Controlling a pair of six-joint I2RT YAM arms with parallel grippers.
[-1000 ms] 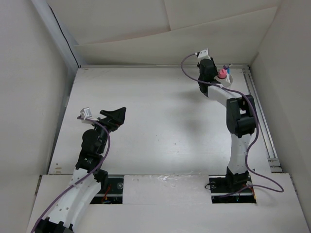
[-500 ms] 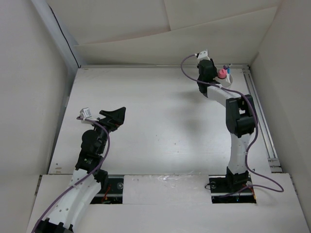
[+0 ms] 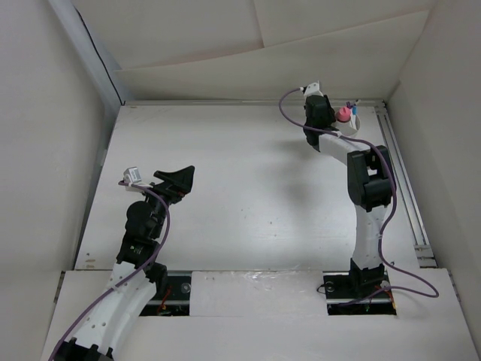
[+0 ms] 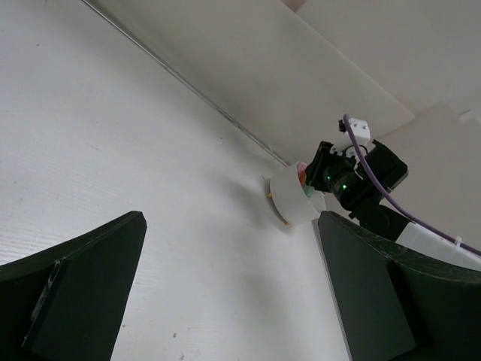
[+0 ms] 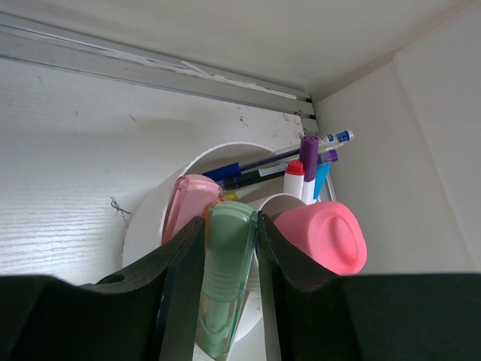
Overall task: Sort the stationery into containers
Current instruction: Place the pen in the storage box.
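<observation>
Right pincer (image 5: 229, 226) shifted slightly, gripping pale-green highlighter (image 5: 224, 301).

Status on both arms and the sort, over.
Left gripper open, empty. Right gripper shut on stubby green highlighter, over round white plastic cup. Nothing in the way.
</observation>
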